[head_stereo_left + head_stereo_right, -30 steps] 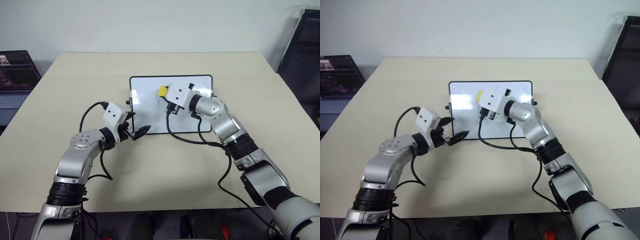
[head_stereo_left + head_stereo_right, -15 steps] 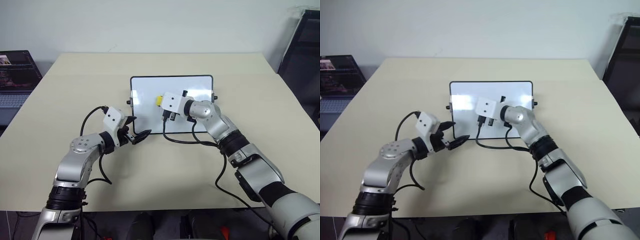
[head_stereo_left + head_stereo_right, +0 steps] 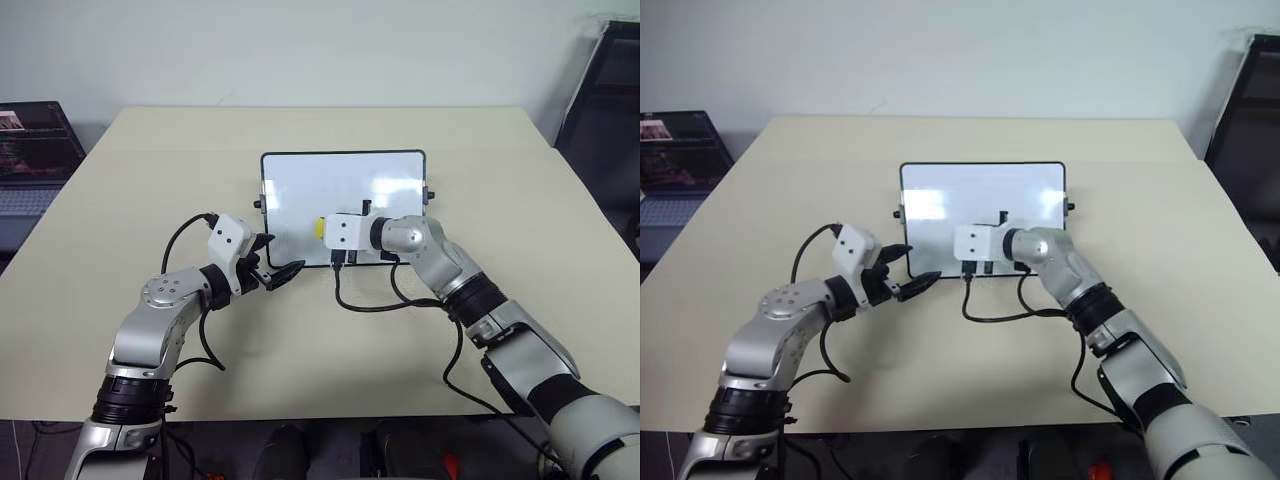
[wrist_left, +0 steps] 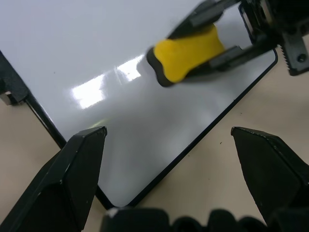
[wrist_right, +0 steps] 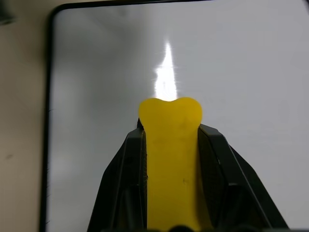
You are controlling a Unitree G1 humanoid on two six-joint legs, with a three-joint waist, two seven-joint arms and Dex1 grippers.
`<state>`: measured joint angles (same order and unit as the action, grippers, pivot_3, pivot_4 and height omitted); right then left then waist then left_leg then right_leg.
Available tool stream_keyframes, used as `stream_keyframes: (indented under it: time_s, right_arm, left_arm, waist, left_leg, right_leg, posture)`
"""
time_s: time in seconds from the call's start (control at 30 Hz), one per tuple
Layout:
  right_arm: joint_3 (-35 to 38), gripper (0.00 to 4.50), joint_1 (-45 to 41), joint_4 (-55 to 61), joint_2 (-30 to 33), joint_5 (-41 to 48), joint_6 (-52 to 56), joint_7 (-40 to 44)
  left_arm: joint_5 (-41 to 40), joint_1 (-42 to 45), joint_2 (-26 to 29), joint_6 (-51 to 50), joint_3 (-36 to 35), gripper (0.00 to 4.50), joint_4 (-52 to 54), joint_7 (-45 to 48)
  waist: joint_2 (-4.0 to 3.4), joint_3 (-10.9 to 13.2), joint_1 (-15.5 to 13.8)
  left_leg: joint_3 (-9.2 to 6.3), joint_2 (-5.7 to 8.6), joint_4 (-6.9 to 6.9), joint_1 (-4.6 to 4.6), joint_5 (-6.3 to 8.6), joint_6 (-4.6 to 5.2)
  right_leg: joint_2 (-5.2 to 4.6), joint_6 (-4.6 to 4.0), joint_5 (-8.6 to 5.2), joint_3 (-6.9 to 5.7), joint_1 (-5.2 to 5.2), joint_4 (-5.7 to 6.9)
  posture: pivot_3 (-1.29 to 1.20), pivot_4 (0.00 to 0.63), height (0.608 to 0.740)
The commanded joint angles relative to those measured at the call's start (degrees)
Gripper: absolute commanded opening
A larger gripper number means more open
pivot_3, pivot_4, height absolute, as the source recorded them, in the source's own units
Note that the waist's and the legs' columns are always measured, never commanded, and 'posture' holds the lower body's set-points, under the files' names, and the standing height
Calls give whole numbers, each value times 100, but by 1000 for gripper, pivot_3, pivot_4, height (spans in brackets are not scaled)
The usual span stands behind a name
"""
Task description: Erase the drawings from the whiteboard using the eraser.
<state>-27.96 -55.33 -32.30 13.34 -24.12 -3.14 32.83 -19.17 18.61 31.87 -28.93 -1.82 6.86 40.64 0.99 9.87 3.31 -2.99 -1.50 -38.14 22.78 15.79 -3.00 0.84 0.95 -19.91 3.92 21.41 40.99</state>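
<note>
- The left claw [image 3: 272,272] hovers with its two black fingers spread wide and nothing between them, over the surface [image 3: 150,180] just off the whiteboard's 7 o'clock corner.
- The right claw [image 5: 170,145] is pinching the eraser [image 3: 320,229], its black fingers pressed against the block's two sides.
- The whiteboard [image 3: 300,190] lies flat near the middle of the beige surface, long side across, with a thin black frame, rounded corners and a small black knob on each short side.
- The eraser sits over the board's lower half, toward 6 o'clock of the white field, near the board's front edge.
- No containers are on the surface.
- The head views show the whole board, both arms and a laptop [image 3: 30,150] off the surface at 9 o'clock; in them the eraser is a small yellow patch at the tip of the right claw.
- The left wrist view shows the eraser [image 4: 188,53] from the side: a rounded bright yellow block with a dark layer along one face, close to the white field.
- The right wrist view shows the yellow end as a notched, heart-like outline protruding past the fingers, with a glare streak beyond it.
- The board's white field looks clean in every view; I can make out no pen marks.
</note>
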Motion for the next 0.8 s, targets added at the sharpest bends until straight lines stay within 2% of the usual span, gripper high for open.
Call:
stream_keyframes:
  time_s: [0.03, 0.2, 0.4, 0.5, 0.67, 0.8]
  right_arm:
    - [321, 1102, -297, -124, 47, -143, 24, -621]
    - [285, 1102, -266, -151, 96, -157, -56, -519]
    - [36, 1102, 219, 439, 291, 4, -191, 537]
    - [149, 1102, 396, 782, 309, 155, -26, 812]
    - [911, 1102, 579, 1581, 263, 860, 868, 920]
    - [1948, 1102, 1139, 2921, 304, 1686, 2382, 825]
  left_arm:
    - [-98, 28, 14, -35, -96, 4500, 321, -16]
    - [-110, -43, 3, -122, -125, 4500, 463, -51]
    - [-139, -66, -15, -199, -141, 4500, 551, -83]
    - [-168, -68, -2, -192, -149, 4500, 554, -62]
    - [-247, -68, 67, -124, -211, 4500, 517, 64]
    - [-137, 6, 188, 24, -174, 4500, 583, 166]
  waist:
    - [0, 0, -4]
    - [0, 0, -6]
    - [0, 0, -7]
    - [0, 0, -7]
    - [0, 1, -10]
    - [0, 1, -40]
  left_leg:
    - [-1, 0, 0, 0, 0, 0]
    - [-1, 1, 4, 3, 0, -1]
    - [-1, 1, 5, 3, 0, 0]
    - [-1, 0, 5, 3, 0, 0]
    - [-1, 0, 5, 6, 0, 0]
    - [-6, -1, 9, 8, 0, 0]
  right_leg:
    - [0, 0, 0, -1, 0, 0]
    - [0, 0, 0, -1, 0, -8]
    - [0, 0, 0, -1, -1, -10]
    - [0, 0, 0, -1, -1, -9]
    - [0, 0, 0, -1, 1, -9]
    - [0, 0, 0, -5, 1, -15]
  posture:
    - [0, 150, 740]
    - [0, 150, 740]
    - [0, 150, 740]
    - [0, 150, 740]
    - [0, 150, 740]
    - [0, 150, 740]
